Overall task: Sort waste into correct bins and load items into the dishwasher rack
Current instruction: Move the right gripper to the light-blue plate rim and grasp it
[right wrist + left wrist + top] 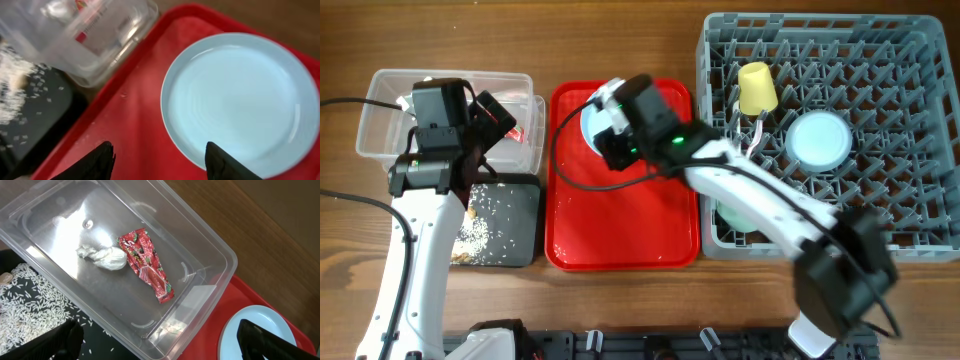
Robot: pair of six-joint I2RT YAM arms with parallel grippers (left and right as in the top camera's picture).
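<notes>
The left gripper point(160, 347) hangs with its jaws spread wide and nothing between them, just above the near wall of the clear tub point(165, 245). Ahead of its fingers, on the tub floor, the red-and-white wrapper point(147, 262) lies flat with the crumpled white tissue point(105, 256) touching its upper end. Beneath this gripper's left finger sits the black tray point(520, 215), strewn with pale food scraps point(480, 235). The right gripper point(159, 162) is also open and holds nothing. It is over the red serving tray point(125, 115), with one finger above bare red plastic and the other above the near edge of a light blue plate point(235, 100), which lies flat on that tray just ahead of the fingers. Well behind this gripper, back along its arm, stands the grey dishwasher rack point(910, 100). It holds a yellow cup point(756, 87), a second blue plate point(820, 138) and a pale green bowl point(732, 215).
</notes>
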